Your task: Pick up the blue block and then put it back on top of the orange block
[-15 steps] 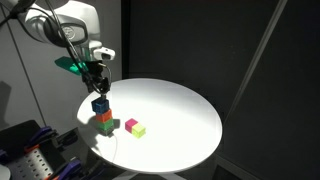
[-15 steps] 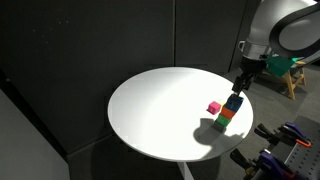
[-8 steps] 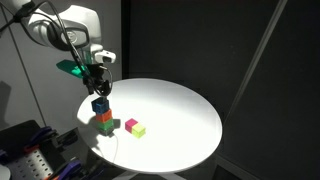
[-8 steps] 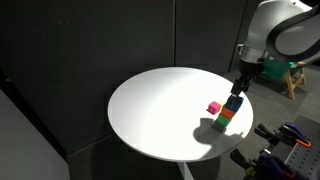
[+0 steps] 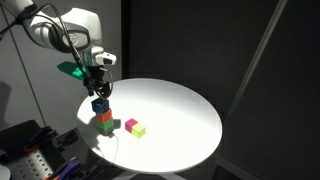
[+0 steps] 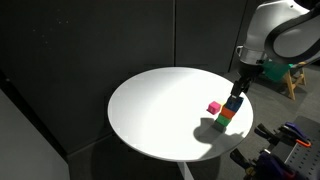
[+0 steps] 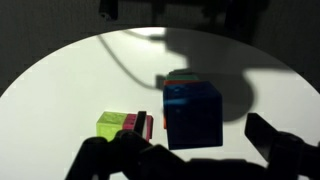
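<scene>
My gripper (image 5: 98,90) hangs open just above the blue block (image 5: 100,104), gripping nothing. The block sits flat and upright on the orange block (image 5: 104,116), by the left edge of the table (image 5: 175,105) in an exterior view. It is a cube with no long axis, and its faces look plain blue.
</scene>
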You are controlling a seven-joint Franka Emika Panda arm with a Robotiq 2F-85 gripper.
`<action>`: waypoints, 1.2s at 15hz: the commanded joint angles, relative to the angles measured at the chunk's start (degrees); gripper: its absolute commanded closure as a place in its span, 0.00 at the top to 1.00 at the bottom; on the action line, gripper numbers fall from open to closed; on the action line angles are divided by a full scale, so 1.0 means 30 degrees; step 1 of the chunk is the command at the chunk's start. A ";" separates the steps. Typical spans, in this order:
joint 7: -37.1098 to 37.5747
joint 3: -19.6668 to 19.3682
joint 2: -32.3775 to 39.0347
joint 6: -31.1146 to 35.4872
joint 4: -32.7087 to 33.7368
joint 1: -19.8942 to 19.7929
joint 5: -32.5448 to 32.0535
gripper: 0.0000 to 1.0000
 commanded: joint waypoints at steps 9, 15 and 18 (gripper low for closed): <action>-0.0148 -0.0047 0.0868 0.0564 0.0504 -0.0361 -0.0589 1.00; -0.0147 -0.0047 0.1342 0.0741 0.0642 -0.0378 -0.0629 1.00; -0.0164 -0.0064 0.1558 0.0762 0.0714 -0.0378 -0.0687 1.00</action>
